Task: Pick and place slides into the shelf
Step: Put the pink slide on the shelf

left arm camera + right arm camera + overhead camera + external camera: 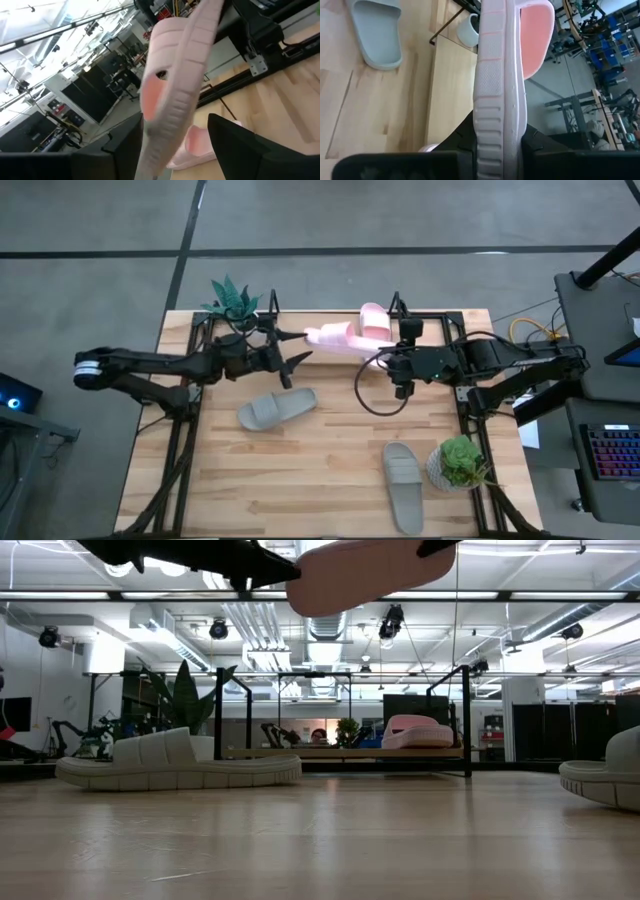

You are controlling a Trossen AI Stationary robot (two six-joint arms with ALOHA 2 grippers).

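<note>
One pale pink slide point(335, 338) hangs in the air over the far middle of the table, level along its length point(370, 570). My right gripper point(388, 358) is shut on its right end. My left gripper point(295, 348) is open at the slide's left end, one finger on either side of it point(165, 95); I cannot tell whether they touch. The second pink slide point(375, 320) rests sole-down on the shelf's wooden board point(345, 752). Two grey-green slides lie sole-down on the table, one left of centre point(277, 408), one near the front right point(403, 485). My right gripper pinches the pink slide's sole near its end point(500, 125) between the two fingers, one on each flat face. The fingers point(465, 150) come slanting down from the table's right and lie along the slide. The slide is lifted clear, and its strap point(537, 35) sits beyond the hold.
The black-framed shelf point(300, 320) stands along the far edge. A teal plant point(235, 300) is at the far left corner, and a potted succulent point(460, 462) at the near right beside the grey-green slide. Bare tabletop point(330, 460) lies in the middle.
</note>
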